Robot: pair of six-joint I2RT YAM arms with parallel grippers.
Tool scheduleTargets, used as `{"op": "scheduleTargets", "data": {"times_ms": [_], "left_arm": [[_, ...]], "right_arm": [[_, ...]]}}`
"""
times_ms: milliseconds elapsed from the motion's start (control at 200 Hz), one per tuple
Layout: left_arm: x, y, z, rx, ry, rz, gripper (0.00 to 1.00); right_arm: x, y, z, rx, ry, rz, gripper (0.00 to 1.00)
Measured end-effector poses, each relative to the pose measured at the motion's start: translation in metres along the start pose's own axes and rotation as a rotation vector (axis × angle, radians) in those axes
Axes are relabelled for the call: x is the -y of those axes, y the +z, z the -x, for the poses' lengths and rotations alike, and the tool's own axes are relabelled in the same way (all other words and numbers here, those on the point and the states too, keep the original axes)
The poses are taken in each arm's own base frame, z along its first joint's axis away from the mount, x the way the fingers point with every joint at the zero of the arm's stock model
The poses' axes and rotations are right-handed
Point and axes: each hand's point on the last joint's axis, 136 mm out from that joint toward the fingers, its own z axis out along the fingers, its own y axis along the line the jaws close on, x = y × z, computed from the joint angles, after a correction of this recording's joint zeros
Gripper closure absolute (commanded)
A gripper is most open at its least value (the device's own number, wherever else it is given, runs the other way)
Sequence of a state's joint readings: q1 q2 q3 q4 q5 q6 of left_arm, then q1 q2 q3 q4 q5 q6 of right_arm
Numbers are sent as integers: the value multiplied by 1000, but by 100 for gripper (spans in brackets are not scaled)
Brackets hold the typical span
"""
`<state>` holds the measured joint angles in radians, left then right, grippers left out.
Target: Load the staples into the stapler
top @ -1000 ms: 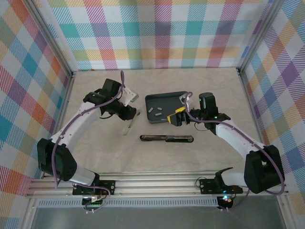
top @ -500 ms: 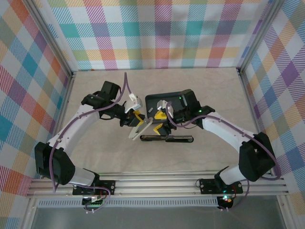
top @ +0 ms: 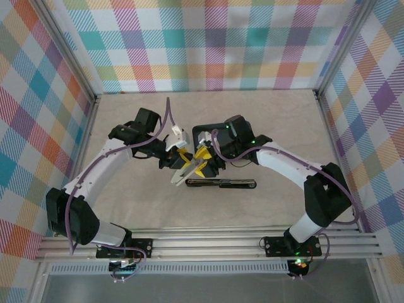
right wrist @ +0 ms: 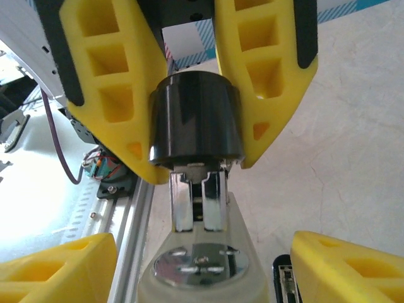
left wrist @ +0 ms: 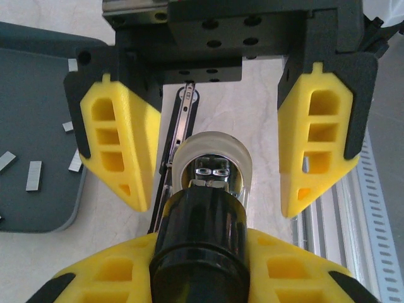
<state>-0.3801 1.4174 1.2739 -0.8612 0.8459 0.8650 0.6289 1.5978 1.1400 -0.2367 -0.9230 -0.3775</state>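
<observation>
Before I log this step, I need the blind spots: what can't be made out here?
- Top external: tray mostly hidden under the right arm.
- Left wrist: staples cut off by the left edge, so no full count.
- Wrist views: magazine of the held stapler covered by its black top and the left gripper; loaded or empty, cannot tell.

The stapler [left wrist: 202, 240] at lower centre had a glossy black plastic body, chromed metal parts and a cloudy translucent plastic end. The staples [left wrist: 33, 175] were dull grey metal, the tray [left wrist: 31, 95] matt dark plastic, and the table [left wrist: 252, 101] matt, mottled beige.
</observation>
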Motion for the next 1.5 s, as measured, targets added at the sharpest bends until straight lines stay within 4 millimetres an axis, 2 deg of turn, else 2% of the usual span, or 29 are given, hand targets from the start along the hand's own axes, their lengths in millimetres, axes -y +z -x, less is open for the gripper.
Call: {"op": "scheduleTargets", "data": {"times_ms": [85, 410, 460, 555, 660, 950, 1080, 1280, 1385, 1500], "left_arm": [[1, 1, -2, -3, -3, -5, 100], [2, 5, -2, -2, 1, -11, 100], [2, 5, -2, 0, -8, -9, 100], [1, 6, -4, 0, -19, -2, 100], [-1, 5, -5, 7, -8, 18, 100], [-6, 5, -13, 39, -22, 62, 100], [-11, -12, -15, 83, -52, 140, 100], [-13, -36, -28, 132, -120, 282, 100], [-21, -45, -39, 127, -188, 389, 100], [-39, -55, -53, 102, -298, 517, 100]], "right_arm": [[0, 3, -1, 0, 16, 9, 33], [-2, 12, -2, 6, 36, 47, 58], [-1, 12, -2, 6, 32, 43, 67], [0, 12, -2, 5, 10, 37, 89], [2, 12, -3, 2, 0, 27, 100], [6, 7, -12, 57, -23, -25, 100], [10, -2, -22, 79, -8, -53, 100], [13, -2, -16, 115, -39, -66, 100], [20, -3, -13, 130, -43, -97, 100], [33, -5, -10, 144, -37, -152, 100]]}}
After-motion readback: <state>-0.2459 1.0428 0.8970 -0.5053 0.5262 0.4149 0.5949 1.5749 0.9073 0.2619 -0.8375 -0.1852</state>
